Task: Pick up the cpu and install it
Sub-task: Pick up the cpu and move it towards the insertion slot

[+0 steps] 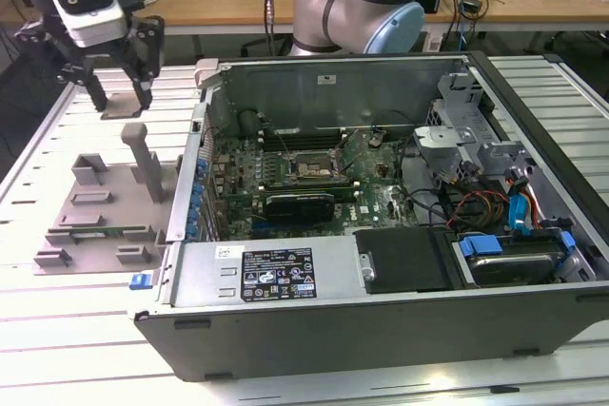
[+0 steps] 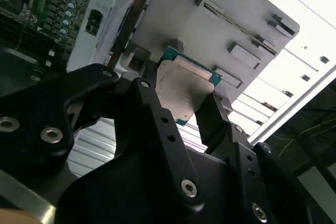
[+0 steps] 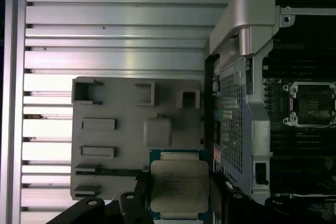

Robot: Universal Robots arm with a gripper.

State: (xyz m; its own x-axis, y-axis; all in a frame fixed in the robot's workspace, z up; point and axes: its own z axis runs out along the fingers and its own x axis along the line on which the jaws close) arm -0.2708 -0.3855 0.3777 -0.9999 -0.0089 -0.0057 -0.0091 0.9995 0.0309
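Black two-finger gripper [image 1: 121,97] hung over grey plastic tray [image 1: 112,213], apparently clenched on thin square silver-topped cpu [image 3: 178,184] w/ green edge.

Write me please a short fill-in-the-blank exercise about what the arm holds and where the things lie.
1. The end effector holds the cpu between its two ___.
2. The computer case has one side ___, so the motherboard shows.
3. In the exterior view, the grey tray lies to the ___ of the computer case.

Missing words: fingers; open; left.
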